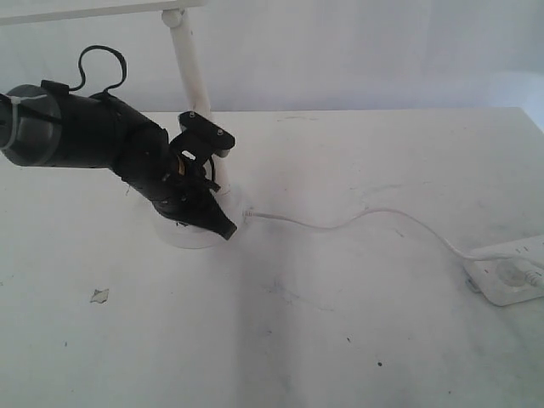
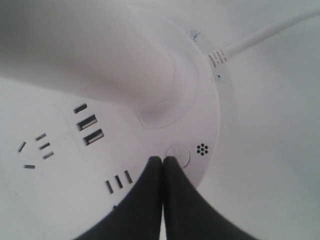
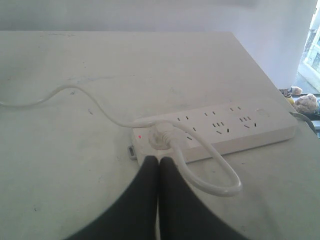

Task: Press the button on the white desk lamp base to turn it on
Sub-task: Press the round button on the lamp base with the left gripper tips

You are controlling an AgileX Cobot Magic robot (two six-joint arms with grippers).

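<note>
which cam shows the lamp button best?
Left wrist view: the button is a faint circle on the base, just ahead of the shut left pincer. Exterior view: the arm hides it. Right wrist view: only the power strip.

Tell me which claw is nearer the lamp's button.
Left. The left claw, shut, has its tips at the edge of the button on the base; the right claw is away by the power strip.

No readable text or numbers; tiny marks [image 2: 194, 35] on the white desk lamp base [image 2: 195, 125] illegible.
</note>
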